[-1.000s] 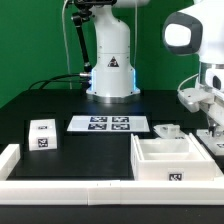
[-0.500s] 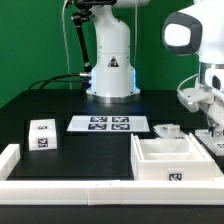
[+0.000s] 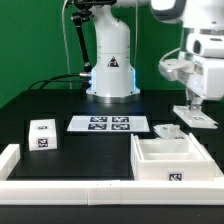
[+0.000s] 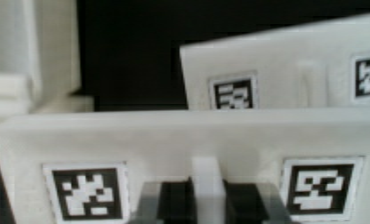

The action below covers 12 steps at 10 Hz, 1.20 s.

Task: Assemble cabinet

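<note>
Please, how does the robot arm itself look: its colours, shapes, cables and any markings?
The arm is glossy white, built of rounded, tube-like segments, with a dark joint cap near the wrist. Its base column carries a black triangular mark above a glowing blue ring. Black cables run up beside the base.
</note>
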Tool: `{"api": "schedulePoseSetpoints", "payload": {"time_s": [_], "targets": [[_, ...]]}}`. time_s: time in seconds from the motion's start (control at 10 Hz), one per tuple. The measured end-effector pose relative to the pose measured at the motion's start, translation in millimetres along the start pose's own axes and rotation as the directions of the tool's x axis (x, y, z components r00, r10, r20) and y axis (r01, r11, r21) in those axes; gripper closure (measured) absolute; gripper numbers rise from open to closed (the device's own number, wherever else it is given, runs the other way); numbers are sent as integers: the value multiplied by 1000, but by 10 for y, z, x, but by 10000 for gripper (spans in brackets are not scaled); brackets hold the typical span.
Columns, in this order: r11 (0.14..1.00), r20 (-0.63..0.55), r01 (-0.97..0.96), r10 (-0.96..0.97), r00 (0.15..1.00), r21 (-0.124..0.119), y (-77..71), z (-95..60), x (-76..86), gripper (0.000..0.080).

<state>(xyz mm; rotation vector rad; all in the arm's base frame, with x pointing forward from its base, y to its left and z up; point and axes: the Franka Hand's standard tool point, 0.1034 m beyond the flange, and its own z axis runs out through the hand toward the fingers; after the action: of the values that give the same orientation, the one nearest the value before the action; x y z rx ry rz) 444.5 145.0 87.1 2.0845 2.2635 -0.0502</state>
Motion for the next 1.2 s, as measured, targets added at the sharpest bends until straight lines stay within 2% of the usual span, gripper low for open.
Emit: {"api": "schedulePoseSetpoints", "payload": {"time_s": [0.2, 0.3, 0.6, 1.2], "targets": [[1000, 0, -19, 19, 1000, 11, -75, 60, -243, 732], [999, -4, -31, 31, 999, 13, -118, 100, -297, 732], [999, -22, -45, 46, 999, 22, -193, 235, -279, 732], [998, -23, -49, 49, 999, 35, -201, 300, -292, 732]]}}
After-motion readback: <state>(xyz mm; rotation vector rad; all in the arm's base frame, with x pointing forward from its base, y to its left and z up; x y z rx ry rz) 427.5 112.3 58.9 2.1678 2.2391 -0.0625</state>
